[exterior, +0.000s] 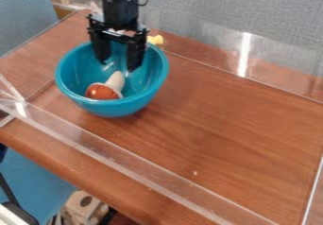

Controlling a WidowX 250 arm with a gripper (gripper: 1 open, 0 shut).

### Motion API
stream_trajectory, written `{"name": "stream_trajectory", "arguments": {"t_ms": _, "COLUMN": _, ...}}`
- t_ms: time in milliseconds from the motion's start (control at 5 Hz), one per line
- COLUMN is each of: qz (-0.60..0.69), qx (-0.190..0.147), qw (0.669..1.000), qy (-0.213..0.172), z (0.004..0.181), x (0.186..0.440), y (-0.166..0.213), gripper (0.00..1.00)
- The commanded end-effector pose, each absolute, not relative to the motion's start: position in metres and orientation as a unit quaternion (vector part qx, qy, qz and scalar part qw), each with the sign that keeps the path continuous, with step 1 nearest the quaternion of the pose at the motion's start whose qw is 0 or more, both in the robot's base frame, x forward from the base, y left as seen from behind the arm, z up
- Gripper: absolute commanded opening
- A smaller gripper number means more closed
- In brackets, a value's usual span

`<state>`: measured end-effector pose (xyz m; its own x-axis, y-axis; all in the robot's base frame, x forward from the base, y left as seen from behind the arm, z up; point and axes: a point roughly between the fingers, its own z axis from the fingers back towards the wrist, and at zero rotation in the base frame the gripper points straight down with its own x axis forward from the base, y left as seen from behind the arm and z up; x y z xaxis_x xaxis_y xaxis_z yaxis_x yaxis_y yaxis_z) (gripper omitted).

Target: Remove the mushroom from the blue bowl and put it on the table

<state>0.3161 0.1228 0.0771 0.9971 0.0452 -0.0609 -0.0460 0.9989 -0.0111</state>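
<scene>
Mushroom point(106, 89)'s still life in the blue bowl point(112, 77) rn, yellow thing point(155, 40) just behind the rim, clear wall point(139, 167) along the table point(221, 125) edge. Gripper point(119, 62) fingers spread wide, nothing pinched tbh.

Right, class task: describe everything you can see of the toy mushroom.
The mushroom has a rounded red-orange cap and a short, cream-white stem; its surface looks smooth. It lies on its side inside the blue bowl, cap towards the near side, stem pointing up and away towards the gripper. It rests against the bowl's inside, and the gripper isn't holding it.
</scene>
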Motion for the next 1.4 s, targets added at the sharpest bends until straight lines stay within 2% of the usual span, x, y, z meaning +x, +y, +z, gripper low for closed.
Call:
{"name": "stream_trajectory", "arguments": {"t_ms": 0, "qz": -0.013, "qx": 0.011, "qw": 1.0, "qy": -0.006, "z": 0.1, "x": 0.311, "y": 0.126, "gripper": 1.0}}
{"name": "stream_trajectory", "arguments": {"t_ms": 200, "qz": -0.058, "qx": 0.007, "qw": 0.998, "qy": -0.004, "z": 0.093, "x": 0.307, "y": 0.118, "gripper": 1.0}}
{"name": "stream_trajectory", "arguments": {"t_ms": 800, "qz": 0.011, "qx": -0.014, "qw": 1.0, "qy": 0.002, "z": 0.079, "x": 0.303, "y": 0.104, "gripper": 1.0}}
{"name": "stream_trajectory", "arguments": {"t_ms": 1200, "qz": 0.007, "qx": -0.023, "qw": 1.0, "qy": 0.009, "z": 0.088, "x": 0.295, "y": 0.096, "gripper": 1.0}}
